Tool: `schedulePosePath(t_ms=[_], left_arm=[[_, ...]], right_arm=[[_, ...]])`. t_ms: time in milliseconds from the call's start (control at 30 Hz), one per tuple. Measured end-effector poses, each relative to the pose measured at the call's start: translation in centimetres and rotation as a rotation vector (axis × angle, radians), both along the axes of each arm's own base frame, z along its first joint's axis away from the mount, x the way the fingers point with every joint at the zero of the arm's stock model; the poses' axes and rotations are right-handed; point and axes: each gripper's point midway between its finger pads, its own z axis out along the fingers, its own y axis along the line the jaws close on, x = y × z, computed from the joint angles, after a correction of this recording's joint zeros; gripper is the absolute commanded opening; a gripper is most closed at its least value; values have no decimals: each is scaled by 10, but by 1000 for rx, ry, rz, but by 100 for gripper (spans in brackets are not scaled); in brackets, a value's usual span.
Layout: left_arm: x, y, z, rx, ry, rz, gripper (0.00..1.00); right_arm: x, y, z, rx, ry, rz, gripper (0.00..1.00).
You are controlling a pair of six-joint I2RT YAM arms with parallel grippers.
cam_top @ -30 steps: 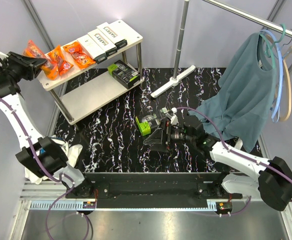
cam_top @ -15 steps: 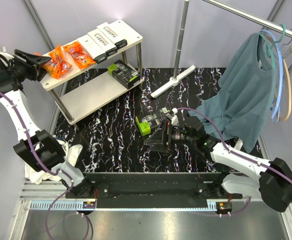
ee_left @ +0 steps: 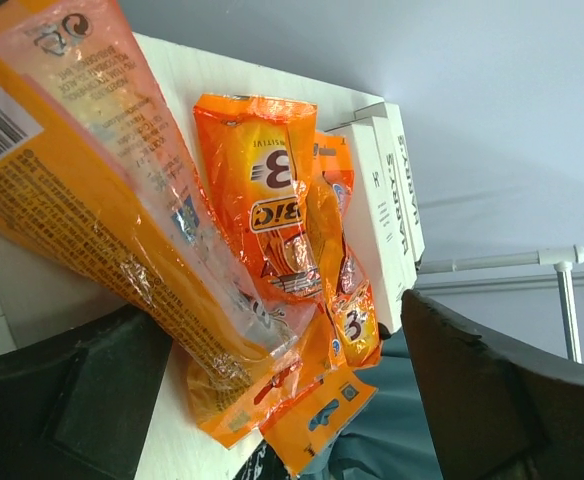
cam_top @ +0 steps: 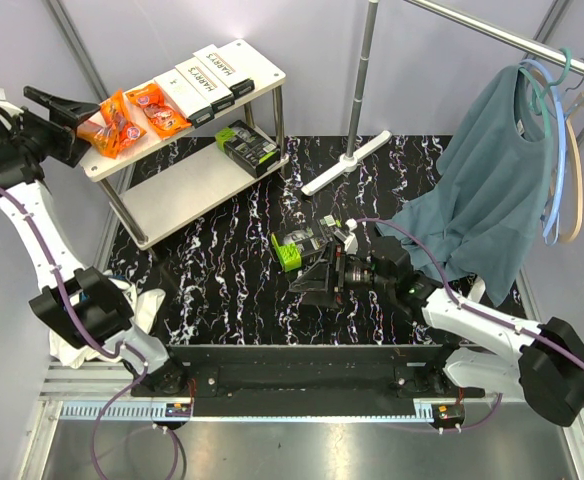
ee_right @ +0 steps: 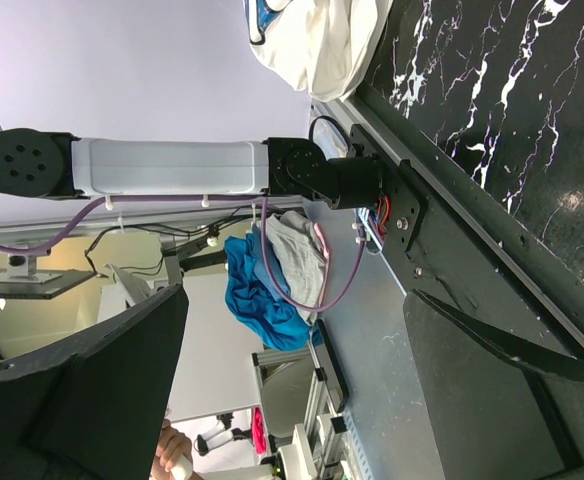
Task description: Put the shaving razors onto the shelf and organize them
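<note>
A black marbled table [cam_top: 222, 285] is seen beneath a clothes rail [cam_top: 492, 35], with the shelf [cam_top: 257, 60] set at its far left. The left gripper [ee_left: 277, 320] is spread wide with nothing clamped, at the left end of the top board, where orange packets [cam_top: 122, 118] are laid beside white boxes [cam_top: 204, 80]; a green pack [cam_top: 249, 143] is placed on the lower board. The right gripper [ee_right: 294, 300] is likewise spread and empty, well above the table, just beside another green pack [cam_top: 292, 248].
</note>
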Motion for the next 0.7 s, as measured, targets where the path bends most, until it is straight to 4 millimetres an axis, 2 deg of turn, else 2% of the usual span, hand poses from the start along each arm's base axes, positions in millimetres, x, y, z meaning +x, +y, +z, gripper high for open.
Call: schedulePosePath(t_ms=[400,567,700], left_arm=[[-24,-2,-4,85,73,82,99],[-39,-6,3,123,77,111,99],[-54,-13,17,173,52,132,99]], right_arm=[[-1,-1,3,24,-7,-3,100],[-1,-1,4,33,-8,-5,100],[-3,-3,6,38,-13,-5,100]])
